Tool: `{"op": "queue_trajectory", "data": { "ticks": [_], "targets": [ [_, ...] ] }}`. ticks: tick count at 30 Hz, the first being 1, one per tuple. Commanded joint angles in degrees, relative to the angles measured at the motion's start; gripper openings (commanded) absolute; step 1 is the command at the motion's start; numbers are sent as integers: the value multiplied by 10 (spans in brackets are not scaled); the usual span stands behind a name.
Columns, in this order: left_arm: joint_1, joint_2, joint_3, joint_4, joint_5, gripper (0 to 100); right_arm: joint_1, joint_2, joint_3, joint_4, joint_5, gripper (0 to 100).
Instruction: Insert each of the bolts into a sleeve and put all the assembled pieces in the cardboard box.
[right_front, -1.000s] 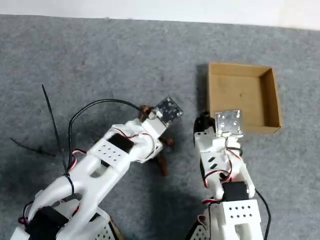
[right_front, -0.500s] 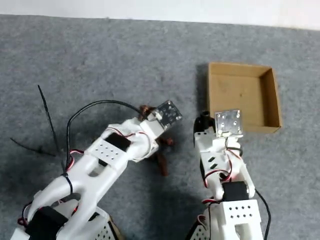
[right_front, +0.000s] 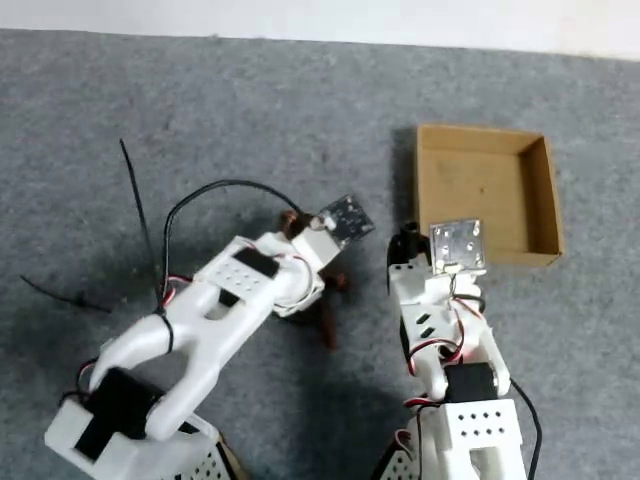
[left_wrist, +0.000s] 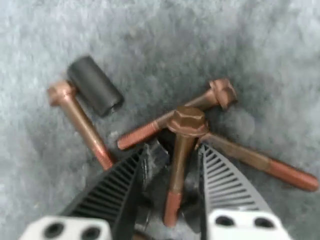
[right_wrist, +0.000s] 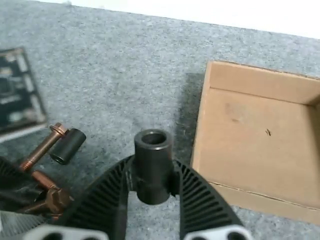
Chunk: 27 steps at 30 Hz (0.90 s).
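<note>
Several copper bolts lie in a heap on the grey carpet beside one loose black sleeve (left_wrist: 95, 85). My left gripper (left_wrist: 176, 150) is open low over the heap, its fingers either side of a bolt (left_wrist: 186, 125) without touching it. In the high view this gripper (right_front: 318, 295) is hidden under the left wrist, and one bolt (right_front: 325, 325) pokes out below it. My right gripper (right_wrist: 152, 172) is shut on an upright black sleeve (right_wrist: 151, 150), bore facing up, held close to the near left corner of the cardboard box (right_wrist: 250, 140). The box (right_front: 480, 190) holds nothing.
One black cable tie lies on the carpet at the far left, and the left arm's black cable (right_front: 200, 195) loops above it. The loose sleeve (right_wrist: 67, 145) and bolts sit between the two arms. Open carpet stretches behind the box.
The left arm has swung its upper part to the right and its wrist has edged right over the bolts. Its cable loop shifted with it. The right arm has stayed still.
</note>
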Motion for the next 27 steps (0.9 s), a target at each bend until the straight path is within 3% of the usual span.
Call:
{"op": "queue_trajectory", "data": {
  "ticks": [1,27],
  "targets": [
    [-8,24,-35,19,-2,158,5,-11,-5,-11,-5,5],
    [-7,30,-52,67,-4,158,5,-11,-5,-11,-4,5]
  ]
}}
